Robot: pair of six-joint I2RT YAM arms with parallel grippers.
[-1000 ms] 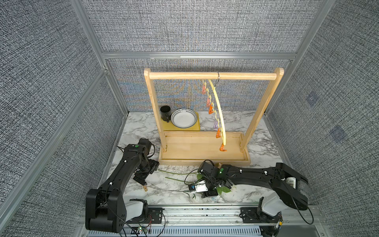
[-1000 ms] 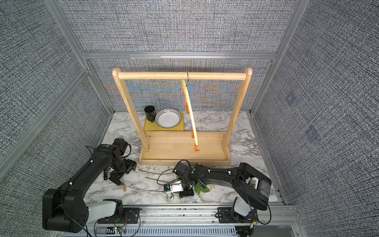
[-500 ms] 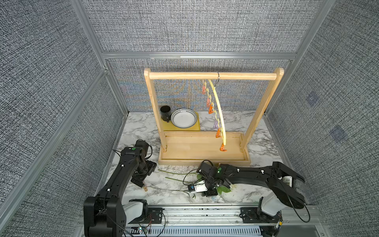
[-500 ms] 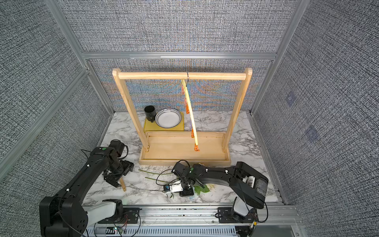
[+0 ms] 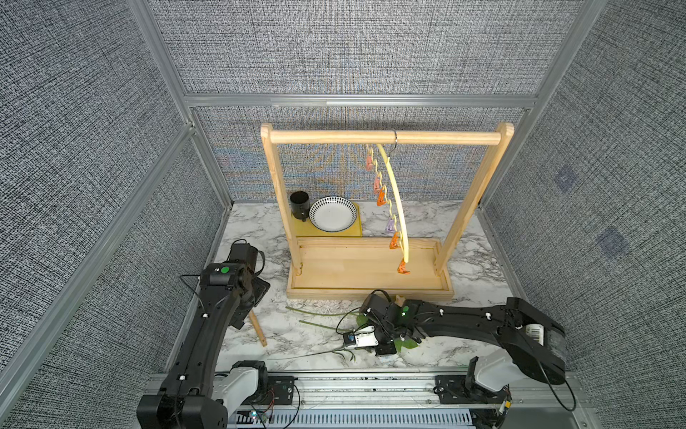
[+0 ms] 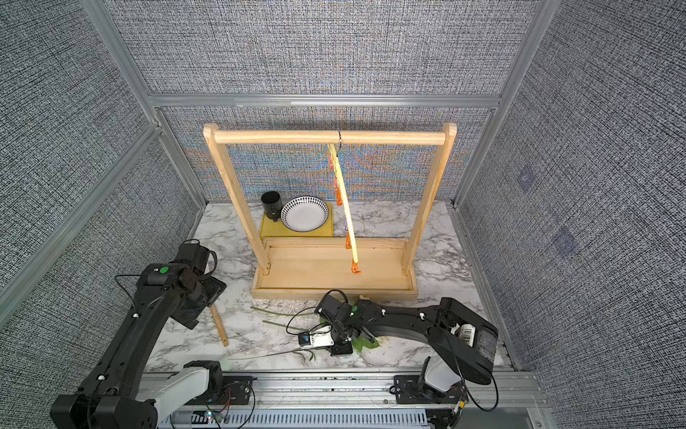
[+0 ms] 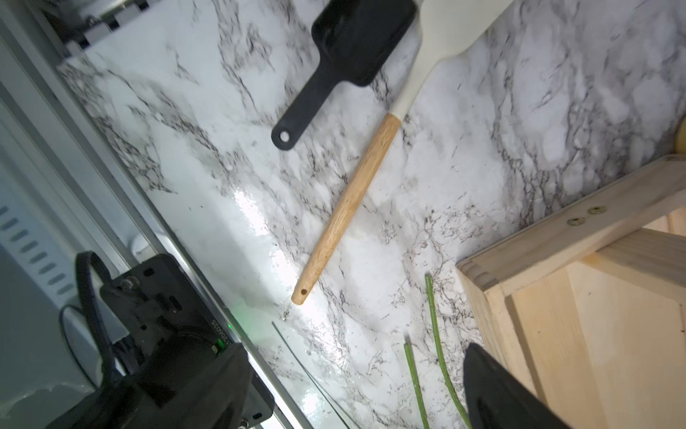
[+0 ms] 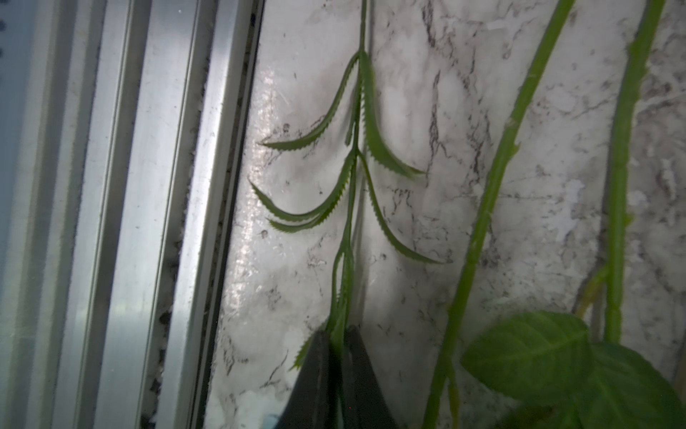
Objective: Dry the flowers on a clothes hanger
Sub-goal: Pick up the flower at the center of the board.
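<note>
Left of the wooden rack (image 5: 334, 138), the left fingers (image 7: 497, 386) are hanging spread wide above the marble tabletop (image 5: 475, 267), gripping nothing and touching nothing. Below, also left of the rack, a spatula (image 7: 352, 200) with a round, pale wooden handle and a smooth white head is lying flat. Just beside it is a matte black utensil (image 7: 334, 63) with a hole in its handle.

The flowers (image 8: 479, 223) are lying on the glossy, grey-veined tabletop in front of the rack's base tray. Two are knobbly green stems with broad veined leaves. Farther from the rack is a thin stem (image 8: 357, 150) bearing narrow, saw-edged leaves. The right fingers (image 8: 315, 382), dark and tapered, are pinching shut on that thin stem, low against the tabletop in front of the rack.

The clothes hanger (image 5: 399, 206) is a pale yellow curved strip with a wavy edge carrying small orange, pink and lilac clips. It is hanging by its metal hook from the rack's round top bar, right of the bar's middle, seen nearly edge-on.
</note>
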